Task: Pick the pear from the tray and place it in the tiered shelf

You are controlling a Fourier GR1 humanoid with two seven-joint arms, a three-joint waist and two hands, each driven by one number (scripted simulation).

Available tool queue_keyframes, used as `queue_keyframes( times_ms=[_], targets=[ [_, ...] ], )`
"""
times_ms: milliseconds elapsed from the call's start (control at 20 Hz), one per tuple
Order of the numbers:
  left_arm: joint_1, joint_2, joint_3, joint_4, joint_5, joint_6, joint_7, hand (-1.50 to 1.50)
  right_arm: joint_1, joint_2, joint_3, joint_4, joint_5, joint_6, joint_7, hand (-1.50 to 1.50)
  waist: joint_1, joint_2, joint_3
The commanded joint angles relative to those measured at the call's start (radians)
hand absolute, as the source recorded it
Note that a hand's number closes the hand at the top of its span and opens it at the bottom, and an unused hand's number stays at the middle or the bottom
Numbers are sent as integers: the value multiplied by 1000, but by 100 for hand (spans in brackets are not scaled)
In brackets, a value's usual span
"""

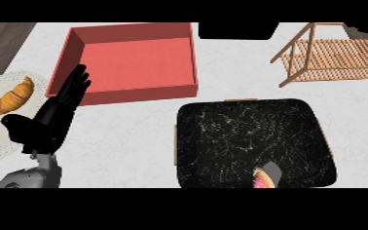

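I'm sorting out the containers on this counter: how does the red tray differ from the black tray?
The red tray is plain red with tall walls; the black tray is dark with white marbling and looks shallow. The red tray sits farther back at the left, the black tray nearer at the right. Both are roughly square and rest on the counter.

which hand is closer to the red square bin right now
Left. The left hand lies open with its fingers over the red square bin's lower-left wall.
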Motion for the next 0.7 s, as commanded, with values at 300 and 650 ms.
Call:
queue_keyframes(
  times_ms=[300, 650],
  targets=[
    [-13, 5, 1, 18, -23, 2, -19, 0, 9, 16, -106, 161, 36, -250, 141, 150, -2, 2, 1],
    [3, 29, 26, -15, 18, -28, 5, 0, 60, -207, 164, 206, 387, -166, 174, -150, 16, 3, -2]
  ],
)
